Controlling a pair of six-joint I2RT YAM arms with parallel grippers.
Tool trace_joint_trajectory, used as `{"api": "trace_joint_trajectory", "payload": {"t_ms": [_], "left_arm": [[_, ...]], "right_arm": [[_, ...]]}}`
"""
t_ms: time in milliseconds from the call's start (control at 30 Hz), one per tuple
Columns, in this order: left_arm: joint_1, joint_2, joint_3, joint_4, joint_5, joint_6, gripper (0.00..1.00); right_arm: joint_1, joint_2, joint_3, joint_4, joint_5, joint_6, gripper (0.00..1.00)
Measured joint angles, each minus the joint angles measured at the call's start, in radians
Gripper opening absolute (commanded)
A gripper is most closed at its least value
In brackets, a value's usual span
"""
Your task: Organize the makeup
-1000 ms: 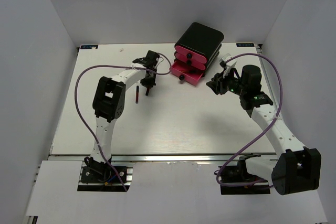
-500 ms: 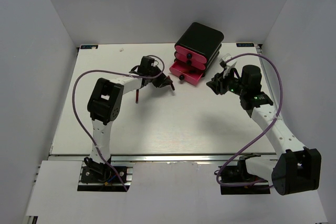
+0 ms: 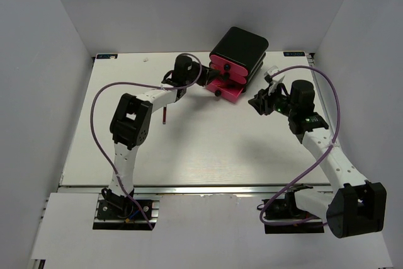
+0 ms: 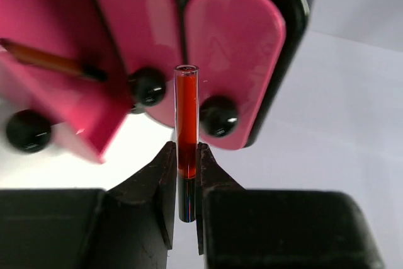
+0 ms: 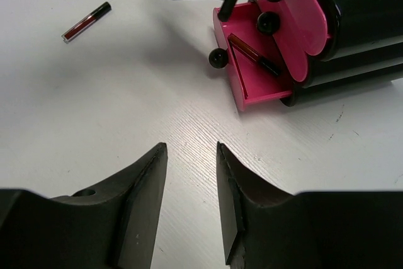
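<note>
Biggest worry for me was the grip. The left end effector was pinched narrow on the red tube, but only down by its dark end, so most of the tube stuck out free. One bump on a knob or the pink front of the drawer box and I reckon it'd pivot or slip and land on the counter instead of in the open bottom drawer. There was already a stick lying slantwise in there too, so not much room.

The tube was up off the counter, right at the drawer fronts, near the far edge. Its long axis ran crosswise to the fingers, clear end pointing up and dark end down toward the open drawer.

The right end effector hung partly open, holding nothing.
</note>
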Motion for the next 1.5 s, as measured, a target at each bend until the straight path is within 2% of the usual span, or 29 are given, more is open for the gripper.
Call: {"api": "trace_joint_trajectory", "payload": {"t_ms": [33, 67, 133, 233, 567, 600, 667, 700, 767, 833, 867, 900, 933, 967, 1000, 1067, 1200, 1300, 1400, 1500], "left_arm": [[-0.007, 0.012, 0.026, -0.002, -0.01, -0.011, 0.07], [-0.013, 0.023, 0.045, -0.005, -0.018, -0.02, 0.21], [-0.027, 0.05, 0.09, -0.025, -0.038, -0.037, 0.33], [-0.04, 0.091, 0.135, -0.061, -0.055, -0.045, 0.37], [-0.051, 0.111, 0.142, -0.135, -0.06, -0.051, 0.42], [-0.051, 0.111, 0.142, -0.133, -0.06, -0.051, 0.41], [-0.048, 0.111, 0.142, -0.129, -0.06, -0.045, 0.1], [-0.045, 0.111, 0.142, -0.128, -0.064, -0.04, 0.0], [-0.037, 0.102, 0.141, -0.143, -0.077, 0.006, 0.0], [-0.024, 0.072, 0.142, -0.231, -0.106, 0.105, 0.0], [-0.016, 0.055, 0.146, -0.295, -0.13, 0.169, 0.03], [-0.005, 0.035, 0.161, -0.377, -0.166, 0.247, 0.13], [0.006, 0.018, 0.171, -0.439, -0.193, 0.314, 0.26], [0.026, -0.01, 0.181, -0.521, -0.23, 0.406, 0.52], [0.045, -0.039, 0.183, -0.594, -0.263, 0.496, 0.62], [0.083, -0.098, 0.181, -0.737, -0.332, 0.652, 0.69], [0.138, -0.179, 0.117, -0.919, -0.483, 0.917, 0.71], [0.134, -0.185, 0.049, -0.997, -0.56, 1.065, 0.7], [0.121, -0.163, -0.006, -1.039, -0.592, 1.164, 0.67], [0.113, -0.13, -0.023, -1.054, -0.597, 1.228, 0.57]], "right_arm": [[0.0, 0.0, 0.0, 0.001, 0.0, 0.0, 0.43], [0.0, 0.0, 0.0, 0.001, 0.0, 0.0, 0.43], [0.0, 0.0, 0.0, 0.001, 0.0, 0.0, 0.43], [-0.001, -0.001, 0.0, 0.001, 0.0, 0.0, 0.43], [-0.007, -0.011, -0.014, 0.002, 0.0, 0.0, 0.43], [-0.007, -0.012, -0.014, 0.002, 0.0, 0.0, 0.43], [-0.007, -0.012, -0.014, 0.002, 0.0, 0.0, 0.43], [-0.007, -0.012, -0.014, 0.002, 0.0, -0.001, 0.43], [-0.007, -0.012, -0.014, 0.002, 0.0, -0.004, 0.44], [-0.007, -0.013, -0.014, 0.0, -0.001, -0.014, 0.47], [-0.007, -0.013, -0.014, -0.002, -0.003, -0.021, 0.57], [-0.007, -0.014, -0.014, -0.005, -0.007, -0.025, 0.66], [-0.007, -0.015, -0.014, -0.009, -0.017, -0.036, 0.79], [-0.007, -0.015, -0.014, -0.015, -0.032, -0.052, 0.85], [-0.007, -0.015, -0.014, -0.024, -0.061, -0.084, 0.89], [-0.008, -0.017, -0.014, -0.058, -0.117, -0.142, 0.89], [-0.007, -0.018, -0.014, -0.098, -0.212, -0.204, 0.89], [-0.007, 0.0, -0.012, -0.114, -0.244, -0.212, 0.89], [-0.007, 0.037, -0.011, -0.134, -0.254, -0.216, 0.89], [-0.007, 0.051, -0.011, -0.152, -0.254, -0.219, 0.89]]}}
